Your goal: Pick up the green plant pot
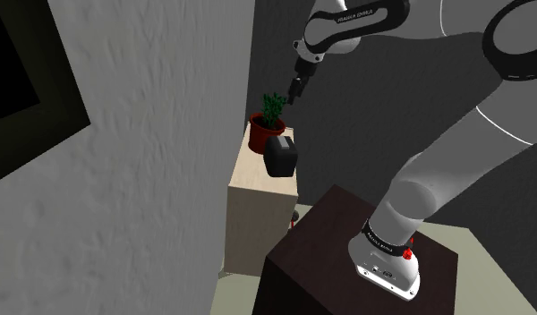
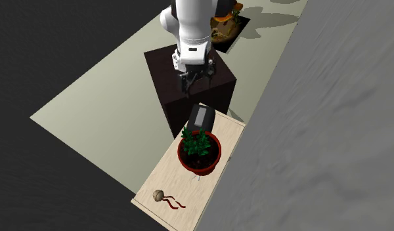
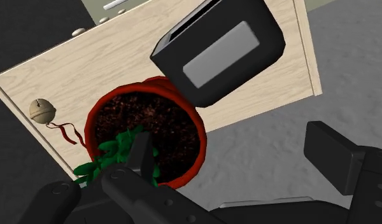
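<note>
The plant pot (image 1: 259,136) is red with dark soil and a small green plant (image 1: 273,109). It stands on a light wooden cabinet (image 1: 260,204) against the wall. My gripper (image 1: 298,88) hangs open just above the plant, slightly toward the stand, touching nothing. From the second exterior view, the gripper (image 2: 192,82) shows over the dark stand and the pot (image 2: 199,154) sits mid-top on the cabinet. In the wrist view, one finger (image 3: 142,156) shows over the pot's soil, the other finger (image 3: 330,162) past the cabinet's edge. The pot's rim (image 3: 186,111) lies between them.
A black box-shaped appliance (image 2: 201,118) rests right beside the pot, on the side toward the arm. A small bell with a red ribbon (image 2: 159,195) lies at the cabinet top's (image 2: 212,190) far end. A grey wall (image 1: 150,161) runs alongside. The dark stand (image 1: 334,259) is close by.
</note>
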Controlling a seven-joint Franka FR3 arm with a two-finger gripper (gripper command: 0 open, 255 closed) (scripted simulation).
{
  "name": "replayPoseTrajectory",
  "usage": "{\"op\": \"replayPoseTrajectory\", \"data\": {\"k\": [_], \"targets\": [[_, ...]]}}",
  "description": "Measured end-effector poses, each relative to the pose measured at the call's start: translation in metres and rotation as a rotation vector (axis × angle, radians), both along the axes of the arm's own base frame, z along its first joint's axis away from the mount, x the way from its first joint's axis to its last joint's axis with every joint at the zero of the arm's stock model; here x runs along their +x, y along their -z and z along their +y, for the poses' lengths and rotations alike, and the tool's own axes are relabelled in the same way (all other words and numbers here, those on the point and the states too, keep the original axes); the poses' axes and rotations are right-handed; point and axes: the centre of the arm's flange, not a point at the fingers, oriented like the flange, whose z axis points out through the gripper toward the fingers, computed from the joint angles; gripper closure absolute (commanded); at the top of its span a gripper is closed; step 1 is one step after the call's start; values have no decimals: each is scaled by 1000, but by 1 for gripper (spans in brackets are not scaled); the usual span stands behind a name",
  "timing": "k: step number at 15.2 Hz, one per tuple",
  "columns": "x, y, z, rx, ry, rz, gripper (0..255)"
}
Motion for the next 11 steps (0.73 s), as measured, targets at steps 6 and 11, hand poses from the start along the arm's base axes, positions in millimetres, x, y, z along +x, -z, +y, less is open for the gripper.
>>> {"op": "replayPoseTrajectory", "data": {"k": [6, 11], "targets": [[57, 20, -45, -20, -40, -30, 0], [103, 31, -79, -37, -72, -53, 0]]}}
